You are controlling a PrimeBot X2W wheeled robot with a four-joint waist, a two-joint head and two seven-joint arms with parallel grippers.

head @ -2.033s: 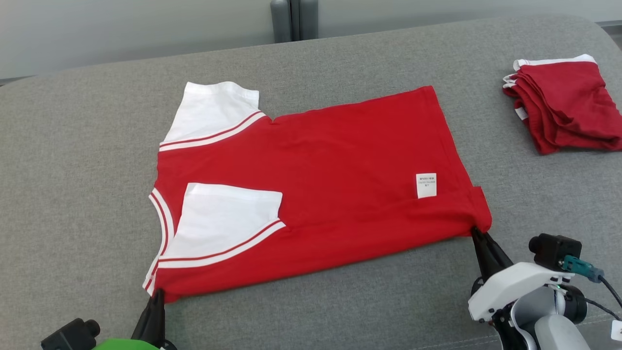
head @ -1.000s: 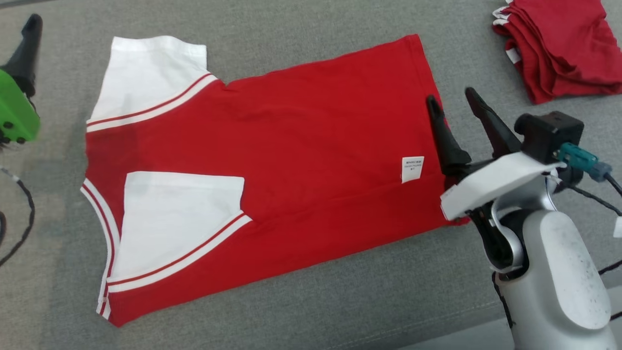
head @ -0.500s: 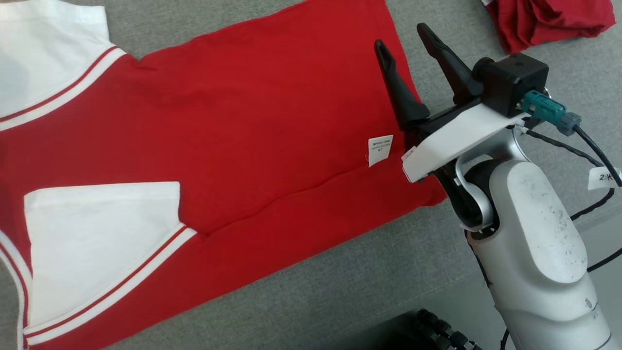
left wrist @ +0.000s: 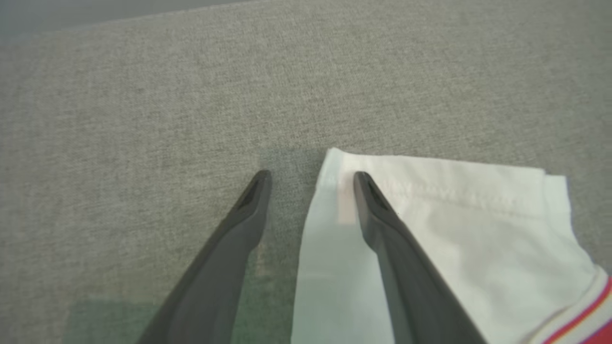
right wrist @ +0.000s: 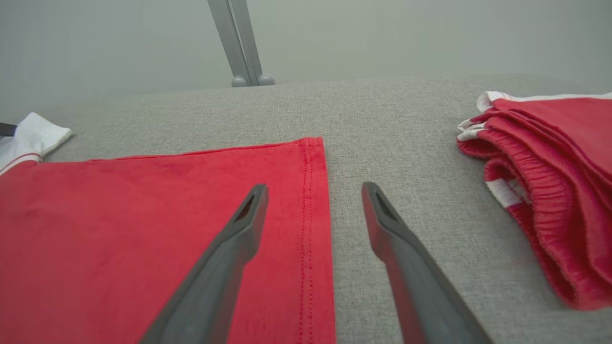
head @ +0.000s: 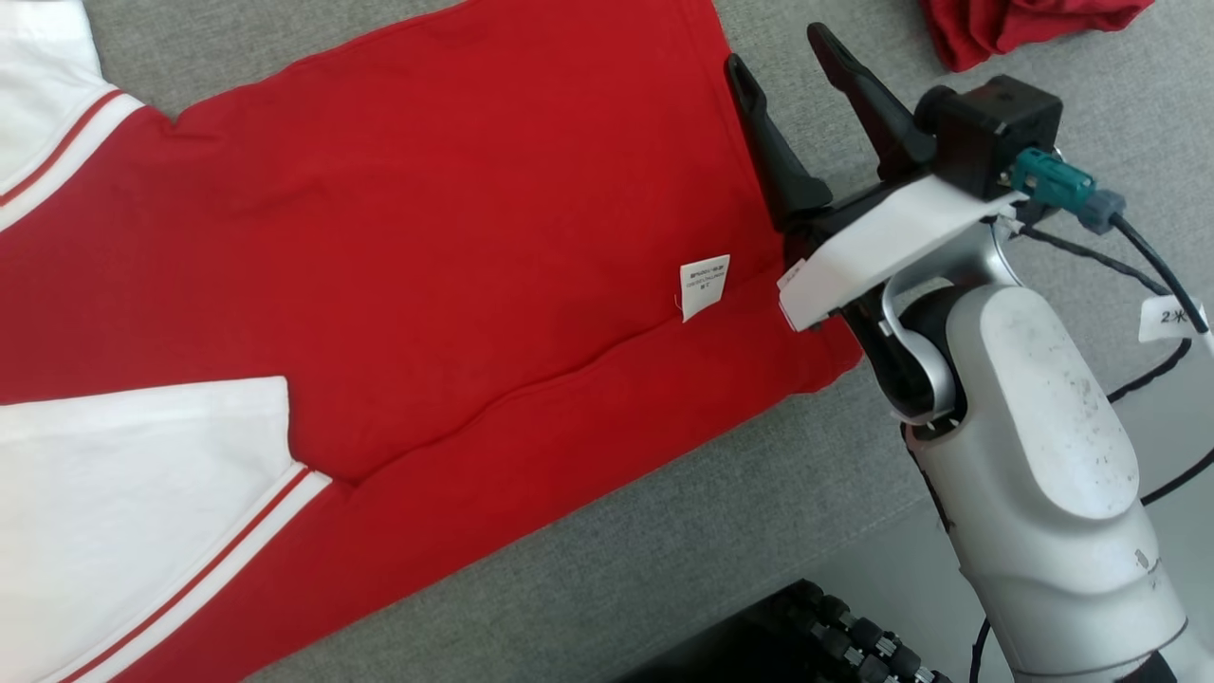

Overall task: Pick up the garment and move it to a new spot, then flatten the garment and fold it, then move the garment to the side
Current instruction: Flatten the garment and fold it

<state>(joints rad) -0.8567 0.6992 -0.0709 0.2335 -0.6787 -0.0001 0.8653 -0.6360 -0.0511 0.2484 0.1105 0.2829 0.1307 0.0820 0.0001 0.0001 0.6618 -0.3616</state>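
Your right gripper (head: 776, 47) has its jaws spread wide and empty, straddling the garment's (head: 427, 237) stitched hem: one finger is over the red cloth, the other over the bare grey desk (head: 664, 550) just beside it. Your left gripper (left wrist: 311, 175) has its jaws parted too, gripping nothing, astride the edge of the garment's white sleeve (left wrist: 454, 215). The garment lies flat on the desk, a small white label (head: 705, 285) near its hem. A pile of folded red clothes (right wrist: 550, 181) sits apart, beyond that hem.
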